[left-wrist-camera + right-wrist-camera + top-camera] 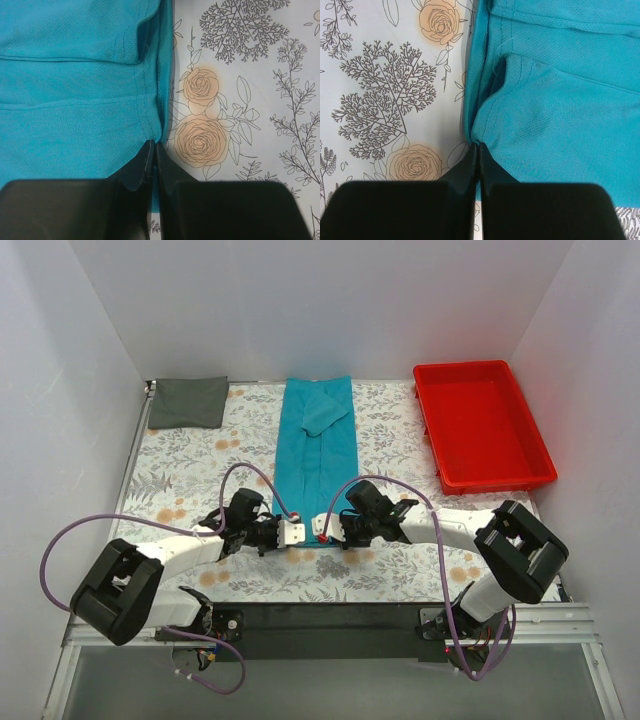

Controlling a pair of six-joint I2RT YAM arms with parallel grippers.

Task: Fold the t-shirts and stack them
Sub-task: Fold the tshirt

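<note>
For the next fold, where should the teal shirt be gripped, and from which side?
Grip the teal t-shirt at the two corners of its near hem, coming from the near side. It lies as a long narrow strip running away from the arms, so lifting that end should fold it over. The left gripper and right gripper have their jaws shut there.

Looks like a robotics lab cell: plain white panel walls point(320, 300) boxing in a floral-patterned table cloth point(400, 430), black metal mounting plate point(330, 618) along the near edge.
</note>
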